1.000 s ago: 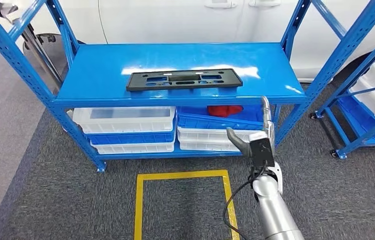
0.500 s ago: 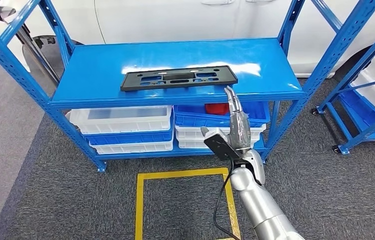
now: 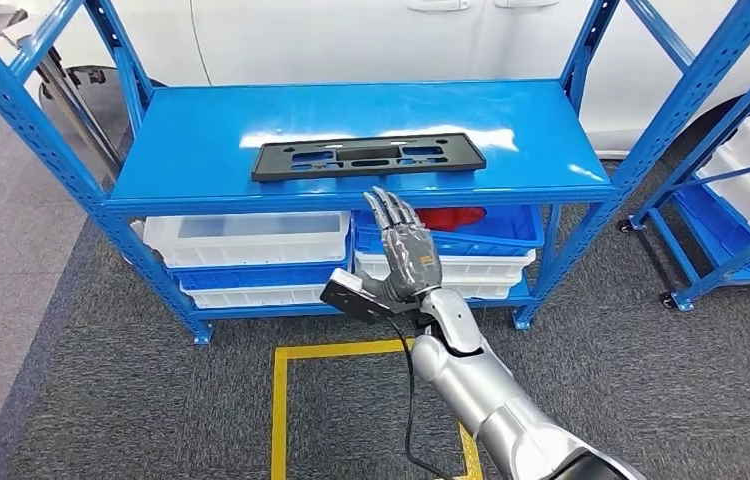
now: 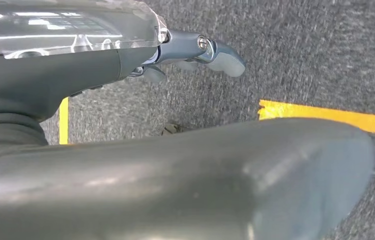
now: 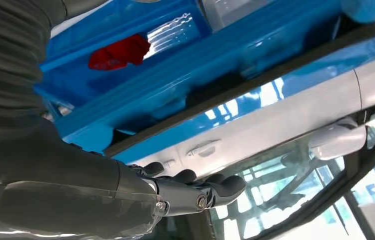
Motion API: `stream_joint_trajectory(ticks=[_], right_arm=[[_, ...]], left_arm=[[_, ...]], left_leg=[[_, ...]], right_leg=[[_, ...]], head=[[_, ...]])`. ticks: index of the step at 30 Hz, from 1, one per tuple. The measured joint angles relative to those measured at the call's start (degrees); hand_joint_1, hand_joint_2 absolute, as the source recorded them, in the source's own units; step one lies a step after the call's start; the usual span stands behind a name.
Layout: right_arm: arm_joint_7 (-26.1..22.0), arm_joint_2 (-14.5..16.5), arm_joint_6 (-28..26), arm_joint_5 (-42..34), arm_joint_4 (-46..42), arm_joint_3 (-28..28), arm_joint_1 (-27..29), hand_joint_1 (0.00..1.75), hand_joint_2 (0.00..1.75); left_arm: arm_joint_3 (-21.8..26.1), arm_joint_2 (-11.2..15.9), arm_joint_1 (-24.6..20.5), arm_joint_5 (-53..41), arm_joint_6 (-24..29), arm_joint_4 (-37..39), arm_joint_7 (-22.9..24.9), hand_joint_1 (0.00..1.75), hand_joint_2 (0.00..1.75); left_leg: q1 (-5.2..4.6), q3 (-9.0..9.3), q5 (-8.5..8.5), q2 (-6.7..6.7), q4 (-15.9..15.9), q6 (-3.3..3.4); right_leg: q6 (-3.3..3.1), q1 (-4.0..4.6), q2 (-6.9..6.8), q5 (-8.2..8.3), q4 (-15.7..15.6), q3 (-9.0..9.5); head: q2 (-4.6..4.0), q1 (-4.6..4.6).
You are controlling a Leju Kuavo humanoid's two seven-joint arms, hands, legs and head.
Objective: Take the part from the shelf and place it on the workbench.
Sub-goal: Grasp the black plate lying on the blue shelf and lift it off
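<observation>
right hand (image 3: 406, 255) empty, fingers spread, below black part (image 3: 368, 157) on shelf (image 3: 201, 140)

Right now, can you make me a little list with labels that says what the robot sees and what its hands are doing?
Part to fetch: flat black plate with holes, lying on the top shelf
Rack: blue metal, near a white car
Lower shelf: white trays and blue trays, something red in one blue tray
Right hand: raised in front of the rack, fingers spread, holding nothing, just below the shelf edge, not touching the plate
Left hand: hanging low over grey carpet, holding nothing
Floor: grey carpet with yellow tape lines
</observation>
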Motion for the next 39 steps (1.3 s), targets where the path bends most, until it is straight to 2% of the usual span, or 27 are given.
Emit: stream_joint_trajectory(ticks=[1,3,4,5,6,7,9,10,11,14,16,17,19,20,21,22,23,25,27,30,32,34,35,36,37,38,39], right_arm=[[1.0,0.1,-0.1,1.0,1.0,1.0,-0.6,0.0,1.75],[3.1,0.1,-0.2,2.9,3.1,2.9,-1.8,0.0,1.75],[4.2,0.2,-0.2,3.9,4.3,4.0,-2.3,0.0,1.75],[5.3,0.2,-0.2,4.9,5.4,5.1,-2.6,0.0,1.75],[6.4,0.2,-0.2,5.9,6.5,6.1,-3.0,0.0,1.75],[7.5,0.2,-0.2,6.9,7.5,7.3,-3.5,0.0,1.75],[9.8,0.4,-0.2,8.9,9.4,9.4,-5.0,0.0,1.75],[10.9,0.6,-0.3,9.8,10.5,10.5,-5.9,0.0,1.75],[12.1,0.7,-0.3,10.8,11.6,11.6,-6.8,0.0,1.75],[15.8,1.0,-0.4,13.7,14.8,14.6,-9.0,0.0,1.75],[18.3,1.4,-0.5,15.7,16.9,16.4,-10.6,0.0,1.75],[19.4,1.6,-0.6,16.6,17.9,17.4,-11.5,0.0,1.75],[21.7,1.9,-0.7,18.6,20.3,19.3,-12.9,0.0,1.75],[23.0,1.9,-0.7,19.6,21.4,20.3,-13.4,0.0,1.75],[24.3,1.9,-0.7,20.6,22.5,21.2,-13.9,0.0,1.75],[25.5,2.0,-0.7,21.6,23.6,22.0,-14.4,0.0,1.75],[26.8,2.0,-0.8,22.6,24.5,22.7,-15.0,0.0,1.75],[29.6,2.2,-0.9,24.7,26.1,23.8,-16.4,0.0,1.75],[31.4,2.3,-1.1,26.0,27.3,24.5,-17.6,0.0,1.75],[32.1,2.4,-1.3,26.4,28.6,25.1,-18.3,0.0,1.75],[32.2,2.4,-1.4,26.5,29.2,25.4,-18.8,0.0,1.75],[32.2,2.4,-1.5,26.4,29.8,25.4,-19.1,0.0,1.75],[32.1,2.4,-1.5,26.2,30.1,25.5,-19.0,0.0,1.75],[32.1,2.4,-1.5,25.9,30.4,25.5,-18.9,0.0,1.75],[32.0,2.4,-1.6,25.5,30.7,25.5,-18.8,0.0,1.75],[31.9,2.4,-1.7,25.2,30.8,25.5,-18.8,0.0,1.75],[31.7,2.4,-1.7,24.9,31.0,25.5,-18.9,0.0,1.75]], left_arm=[[0.0,0.0,-0.1,0.0,0.0,0.0,0.0,0.0,0.0],[0.0,0.1,-0.2,-0.1,0.0,0.0,0.0,0.0,0.0],[0.0,0.1,-0.2,-0.2,0.0,0.0,0.0,0.0,0.0],[0.0,0.1,-0.2,-0.2,0.0,0.0,0.0,0.0,0.0],[0.0,0.1,-0.2,-0.3,0.0,0.1,0.0,0.0,0.0],[0.0,0.1,-0.2,-0.4,0.0,0.1,0.0,0.0,0.0],[0.0,0.1,-0.3,-0.6,0.0,0.1,0.0,0.0,0.0],[0.0,0.1,-0.4,-0.7,0.0,0.1,0.0,0.0,0.0],[0.0,0.1,-0.4,-0.7,0.0,0.1,0.0,0.0,0.0],[0.0,0.2,-0.5,-0.8,0.0,0.2,0.0,0.0,0.0],[0.0,0.3,-0.6,-1.0,0.1,0.2,0.0,0.0,0.0],[0.1,0.4,-0.6,-1.1,0.1,0.2,0.0,0.0,0.0],[0.1,0.5,-0.6,-1.2,0.1,0.3,0.0,0.0,0.0],[0.2,0.5,-0.6,-1.3,0.1,0.4,0.0,0.0,0.0],[0.2,0.5,-0.5,-1.3,0.1,0.4,0.0,0.0,0.0],[0.3,0.6,-0.5,-1.5,0.1,0.4,0.0,0.0,0.0],[0.4,0.6,-0.5,-1.6,0.1,0.5,0.0,0.0,0.0],[0.6,0.6,-0.6,-1.9,0.1,0.5,0.0,0.0,0.0],[0.8,0.6,-0.7,-2.1,0.1,0.5,0.0,0.0,0.0],[1.0,0.6,-0.6,-2.2,0.1,0.5,0.0,0.0,0.0],[1.0,0.6,-0.7,-2.3,0.1,0.5,0.0,0.0,0.0],[1.0,0.7,-0.8,-2.4,0.2,0.6,0.1,0.0,0.0],[1.0,0.7,-0.8,-2.4,0.2,0.6,0.1,0.0,0.0],[1.1,0.7,-0.7,-2.5,0.3,0.6,0.2,0.0,0.0],[1.1,0.7,-0.6,-2.5,0.3,0.6,0.2,0.0,0.0],[1.1,0.7,-0.6,-2.6,0.3,0.6,0.2,0.0,0.0],[1.1,0.7,-0.6,-2.7,0.3,0.7,0.2,0.0,0.0]], left_leg=[[0.04,-0.01,0.11,0.03,-0.1,0.31],[-0.14,-0.14,0.13,0.08,-0.1,0.69],[-0.27,-0.17,0.13,0.09,-0.1,0.78],[-0.4,-0.18,0.11,0.08,-0.1,0.85],[-0.54,-0.18,0.09,0.05,0.0,0.89],[-0.68,-0.15,0.07,0.02,0.0,0.91],[-0.97,-0.12,0.0,0.01,0.1,0.82],[-1.04,-0.19,-0.01,0.04,0.2,0.67],[-1.04,-0.3,0.0,0.09,0.2,0.45],[-0.91,-0.37,0.02,0.25,0.1,-0.36],[-0.89,-1.21,-1.43,0.2,2.2,-0.96],[-0.73,-2.49,-2.93,0.16,5.0,-1.28],[-0.35,-6.28,-6.05,0.13,12.6,-1.98],[-0.15,-7.79,-6.66,0.14,15.4,-2.25],[0.05,-8.3,-6.11,0.15,15.9,-2.48],[0.25,-7.62,-4.55,0.16,14.2,-2.64],[0.46,-5.9,-2.34,0.18,10.5,-2.77],[0.58,-2.18,0.16,0.09,3.2,-2.55],[0.4,-0.75,0.04,-0.05,0.5,-1.7],[0.35,-0.19,-0.27,-0.12,0.1,-0.36],[0.36,0.47,-0.59,-0.12,-0.1,0.32],[0.21,1.01,-1.13,-0.1,-0.1,0.75],[0.11,1.39,-1.49,-0.12,-0.1,0.85],[0.0,1.88,-1.9,-0.16,-0.1,0.88],[-0.11,2.5,-2.38,-0.21,-0.1,0.86],[-0.21,3.2,-2.87,-0.26,-0.1,0.79],[-0.29,3.8,-3.42,-0.28,-0.1,0.69]], right_leg=[[0.18,-0.07,-0.04,-1.45,2.4,-1.07],[0.33,-0.13,-0.08,-5.1,10.0,-4.59],[0.34,-0.13,-0.08,-6.41,13.7,-6.38],[0.27,-0.12,-0.08,-6.75,15.8,-7.43],[0.09,-0.08,-0.08,-6.0,15.6,-7.42],[-0.2,-0.01,-0.08,-4.33,13.2,-6.32],[-1.21,0.42,-0.29,-0.45,4.8,-2.29],[-1.58,0.66,-0.45,0.66,1.5,-0.82],[-1.85,0.91,-0.56,1.12,-0.5,-0.01],[-2.22,0.91,-0.53,1.37,-1.6,0.27],[-2.68,0.46,-0.52,1.74,-2.3,0.79],[-2.83,0.35,-0.53,1.82,-2.6,1.01],[-3.03,0.37,-0.47,1.65,-2.6,1.12],[-3.03,0.37,-0.45,1.51,-2.5,1.18],[-2.94,0.33,-0.42,1.31,-2.4,1.27],[-2.77,0.27,-0.37,1.09,-2.3,1.4],[-2.56,0.19,-0.33,0.78,-2.1,1.59],[-1.96,0.23,-0.21,0.15,-1.7,1.84],[-1.24,0.39,-0.11,-0.09,-1.5,1.93],[-0.27,0.29,-0.09,-0.3,-0.5,1.82],[0.09,0.17,-0.15,-2.02,3.8,-0.56],[0.17,0.16,-0.17,-4.51,11.1,-5.21],[0.14,0.17,-0.17,-5.09,14.1,-7.47],[0.06,0.18,-0.17,-4.68,15.2,-8.89],[-0.08,0.2,-0.17,-3.29,14.3,-9.41],[-0.3,0.25,-0.17,-1.03,11.3,-8.81],[-0.68,0.37,-0.19,1.99,7.2,-7.64]], head=[[0.0,0.0],[0.0,0.0],[0.0,0.0],[0.0,0.0],[0.0,0.0],[0.0,0.0],[0.0,0.0],[0.0,0.0],[0.0,0.0],[0.0,0.0],[0.0,-0.01],[0.0,-0.01],[0.0,-0.01],[0.0,-0.01],[0.0,-0.01],[0.0,-0.01],[0.0,0.0],[0.0,0.01],[0.01,0.01],[0.01,0.0],[0.01,0.01],[0.0,0.01],[0.0,0.01],[0.0,0.01],[0.0,0.01],[0.0,0.02],[0.0,0.02]])
